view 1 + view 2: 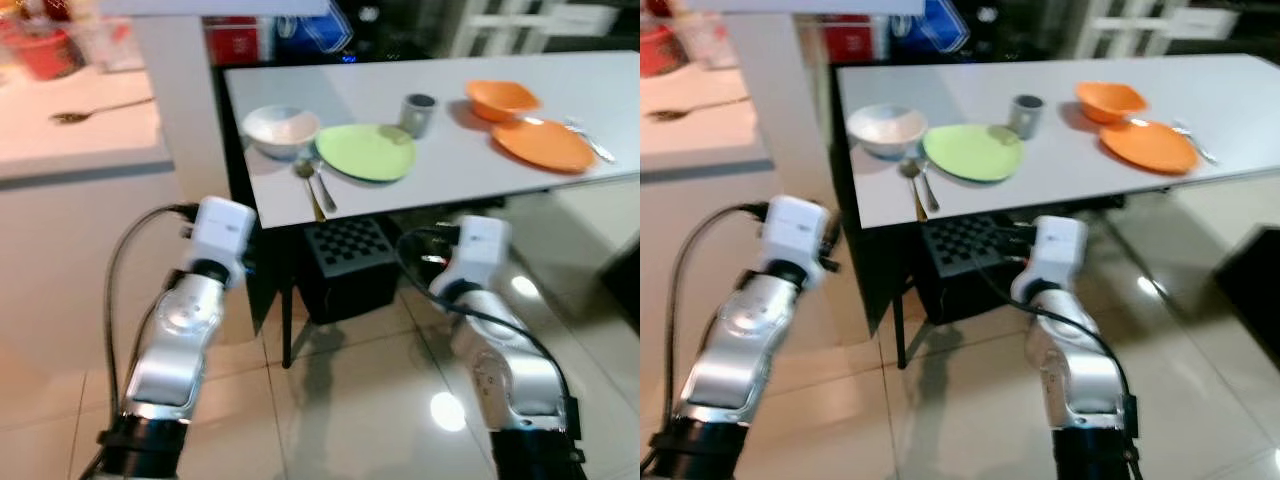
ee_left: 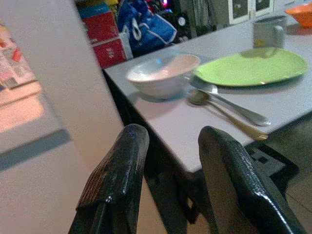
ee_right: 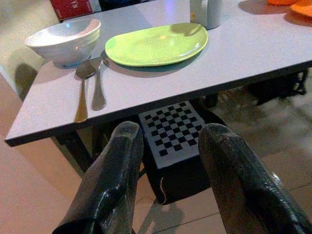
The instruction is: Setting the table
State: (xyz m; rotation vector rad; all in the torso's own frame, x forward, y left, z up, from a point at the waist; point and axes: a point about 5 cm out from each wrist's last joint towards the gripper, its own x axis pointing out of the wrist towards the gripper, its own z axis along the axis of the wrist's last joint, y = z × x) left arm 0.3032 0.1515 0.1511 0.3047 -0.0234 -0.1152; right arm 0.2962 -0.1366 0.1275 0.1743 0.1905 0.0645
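white table [image 1: 440, 175] ahead, set near its left end: white bowl [image 1: 281, 129], green plate [image 1: 366, 151] just beside it, two spoons [image 1: 313, 186] lying in front between them, grey mug [image 1: 418, 113] behind the plate. further right, orange bowl [image 1: 500, 98] and orange plate [image 1: 542, 144]. left gripper [image 2: 168, 146] fingers spread, empty, short of the table's edge. right gripper [image 3: 170, 146] fingers spread, empty, about table height before a checkered box [image 3: 173, 134] under the table.

Head stereo pair: high, looking forward and down at the table [image 1: 450, 180].
Left wrist: low, near the table's corner, facing across it.
Right wrist: just above table height, short of the edge, angled slightly downward.
Shared: green plate [image 1: 366, 152], white bowl [image 3: 64, 42].
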